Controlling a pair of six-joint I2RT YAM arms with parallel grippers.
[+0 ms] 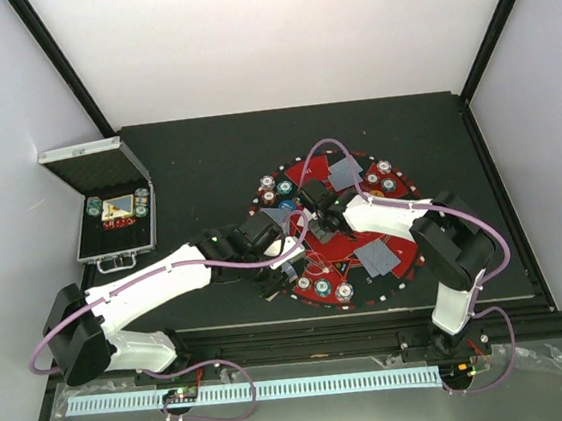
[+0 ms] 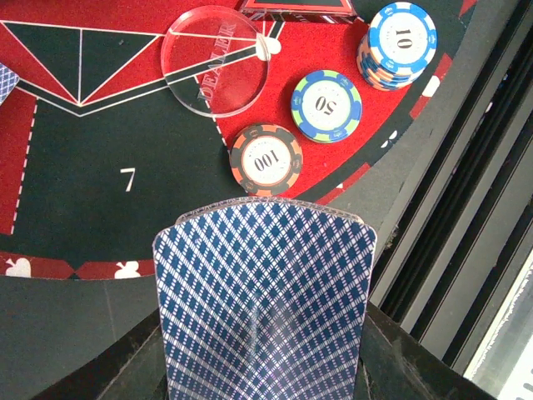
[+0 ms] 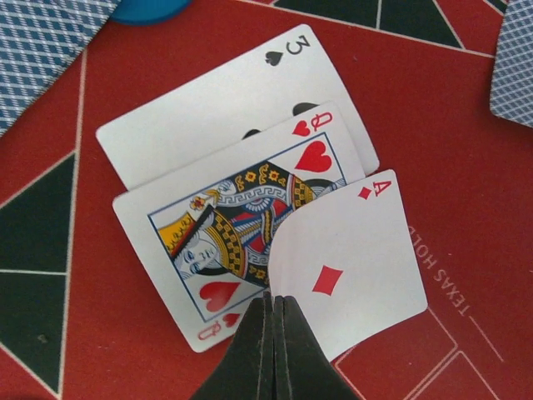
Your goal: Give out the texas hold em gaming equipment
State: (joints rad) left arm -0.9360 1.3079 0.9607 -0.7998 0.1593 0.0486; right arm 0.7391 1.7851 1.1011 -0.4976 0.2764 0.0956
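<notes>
left gripper point(image 2: 265, 379) pinches a blue diamond-backed card point(image 2: 265, 283) by its bottom edge, card standing upright, dark fingers showing either side; can't tell if it's one card or several. it sits over the near rim of the round red-and-black mat point(image 2: 75, 183), next to the "7" segment. on the mat just past the card: an orange-black 100 chip point(image 2: 266, 160), a blue-green 50 chip point(image 2: 326, 105) just beside it, a 10 chip stack point(image 2: 398, 43) near the mat edge, and a clear dealer disc point(image 2: 215, 60) lying flat, apart from the chips. right gripper point(image 3: 273, 304) has its jaws pressed together with nothing visible between them, tips down where the ace of diamonds point(image 3: 358, 267) overlaps the queen of hearts point(image 3: 216, 233); the ace's left edge curls up beside the fingers, contact can't be told. three of spades point(image 3: 216, 108) lies partly under the queen, all three face up, fanned on red felt. a face-down card point(image 3: 42, 42) and a blue disc point(image 3: 150, 7) lie at the top edge. silver case point(image 1: 105, 164) stands open at far left, off the mat, chips inside.
</notes>
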